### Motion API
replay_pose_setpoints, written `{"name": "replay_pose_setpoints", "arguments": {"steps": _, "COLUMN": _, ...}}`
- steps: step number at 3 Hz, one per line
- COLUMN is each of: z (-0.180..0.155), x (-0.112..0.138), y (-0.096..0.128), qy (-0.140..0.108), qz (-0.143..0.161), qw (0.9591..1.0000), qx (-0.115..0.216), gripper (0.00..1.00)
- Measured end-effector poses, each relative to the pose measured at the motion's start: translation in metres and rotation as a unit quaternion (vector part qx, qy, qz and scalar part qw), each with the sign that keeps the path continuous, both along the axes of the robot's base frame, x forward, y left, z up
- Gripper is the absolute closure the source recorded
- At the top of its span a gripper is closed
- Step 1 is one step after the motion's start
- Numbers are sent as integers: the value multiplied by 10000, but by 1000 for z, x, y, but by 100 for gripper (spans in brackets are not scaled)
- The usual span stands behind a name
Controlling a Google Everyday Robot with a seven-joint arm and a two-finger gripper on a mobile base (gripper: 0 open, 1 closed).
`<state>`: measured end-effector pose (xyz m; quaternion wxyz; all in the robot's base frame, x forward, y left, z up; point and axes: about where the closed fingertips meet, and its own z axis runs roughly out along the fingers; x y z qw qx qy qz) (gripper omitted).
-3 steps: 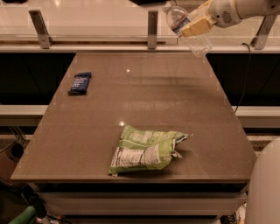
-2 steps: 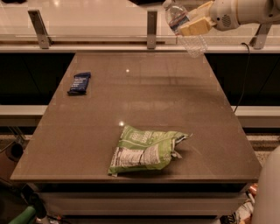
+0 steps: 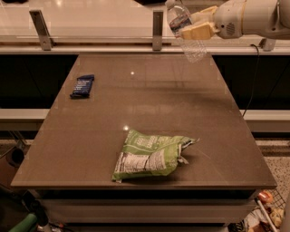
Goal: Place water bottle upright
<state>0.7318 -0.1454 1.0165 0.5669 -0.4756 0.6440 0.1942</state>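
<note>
Pinching the water bottle [image 3: 189, 45] around its middle with the claw [image 3: 195, 31], hanging tilted, cap [image 3: 170, 4] uppermost, above the far right edge of the table [image 3: 149, 99]. Probably handling as light, thin-walled and slippery, denting easily; favouring a gentle grip on the ribbed middle.
</note>
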Motion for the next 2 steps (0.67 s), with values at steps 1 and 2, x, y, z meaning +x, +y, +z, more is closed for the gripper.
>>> {"name": "replay_pose_setpoints", "arguments": {"steps": 1, "z": 1, "x": -4, "y": 13, "qy": -196, "qz": 204, "qw": 9991, "qx": 331, "gripper": 100}}
{"name": "replay_pose_setpoints", "arguments": {"steps": 2, "z": 0, "x": -7, "y": 22, "qy": -325, "qz": 331, "qw": 9971, "qx": 611, "gripper": 100}}
